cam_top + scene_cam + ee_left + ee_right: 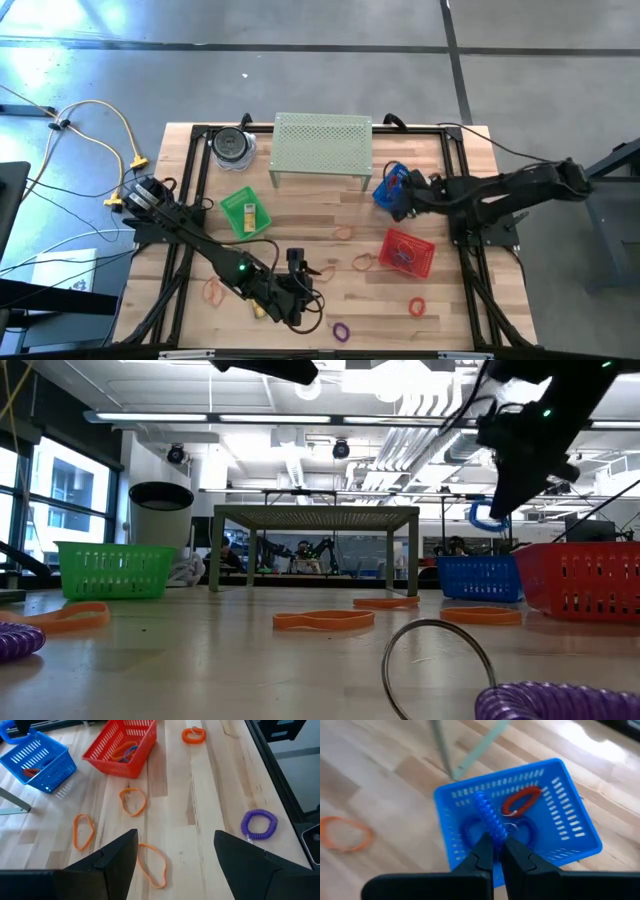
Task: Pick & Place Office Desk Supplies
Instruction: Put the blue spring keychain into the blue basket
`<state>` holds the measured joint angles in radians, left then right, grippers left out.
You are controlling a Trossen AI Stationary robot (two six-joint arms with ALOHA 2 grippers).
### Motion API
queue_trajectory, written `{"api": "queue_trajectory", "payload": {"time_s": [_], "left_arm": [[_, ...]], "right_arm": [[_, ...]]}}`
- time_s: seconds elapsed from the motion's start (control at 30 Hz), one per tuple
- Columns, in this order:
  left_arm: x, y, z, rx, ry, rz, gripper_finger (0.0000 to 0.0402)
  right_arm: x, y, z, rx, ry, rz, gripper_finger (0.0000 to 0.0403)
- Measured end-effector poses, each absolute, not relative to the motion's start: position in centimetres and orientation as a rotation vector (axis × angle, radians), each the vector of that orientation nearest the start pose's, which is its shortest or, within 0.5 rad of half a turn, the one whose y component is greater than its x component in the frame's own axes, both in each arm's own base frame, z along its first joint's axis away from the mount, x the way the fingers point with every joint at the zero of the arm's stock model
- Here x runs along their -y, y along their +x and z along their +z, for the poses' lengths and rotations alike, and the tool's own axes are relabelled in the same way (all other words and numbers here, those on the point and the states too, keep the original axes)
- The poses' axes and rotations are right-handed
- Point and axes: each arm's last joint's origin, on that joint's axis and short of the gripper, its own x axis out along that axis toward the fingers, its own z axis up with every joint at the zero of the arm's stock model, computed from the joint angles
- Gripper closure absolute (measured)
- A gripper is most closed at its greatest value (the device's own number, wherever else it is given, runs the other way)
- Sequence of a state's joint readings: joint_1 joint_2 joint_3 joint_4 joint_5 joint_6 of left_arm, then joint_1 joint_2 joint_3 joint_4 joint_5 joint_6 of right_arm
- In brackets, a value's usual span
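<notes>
Blue basket [392, 190] at three o'clock already holds a red coil, the right gripper [495, 851] above it pinches a blue coil [490, 820], while the left gripper [175, 852], open, faces orange bands [151, 864] left at six o'clock.

Left arm extended diagonally toward table's near edge; left gripper [172, 857] raised, fingers spread apart. Right arm reaching inward from right side; right gripper [495, 851] raised, fingers [481, 854] pinched together, gripping.

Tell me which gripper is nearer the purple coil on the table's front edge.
Left. The left gripper hovers open just beside the purple coil; the right gripper is far back over the blue basket, holding a blue coil.
</notes>
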<state>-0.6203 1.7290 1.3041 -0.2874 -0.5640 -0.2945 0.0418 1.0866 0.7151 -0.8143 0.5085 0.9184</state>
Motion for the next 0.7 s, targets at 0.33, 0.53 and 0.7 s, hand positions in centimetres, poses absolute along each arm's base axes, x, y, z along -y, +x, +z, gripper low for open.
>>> {"api": "queue_trajectory", "payload": {"time_s": [0.33,0.53,0.7], "left_arm": [[20.8,31.7,25.7,-0.597,0.119,0.034,0.0149],[20.7,31.6,25.6,-0.612,0.119,0.04,0.0149],[20.7,31.6,25.6,-0.613,0.119,0.04,0.0149]], "right_arm": [[3.5,18.1,21.5,-0.936,0.526,-0.883,0.0387],[3.4,18.3,21.4,-0.971,0.524,-0.838,0.0325],[3.4,18.3,21.3,-0.973,0.528,-0.833,0.0243]]}}
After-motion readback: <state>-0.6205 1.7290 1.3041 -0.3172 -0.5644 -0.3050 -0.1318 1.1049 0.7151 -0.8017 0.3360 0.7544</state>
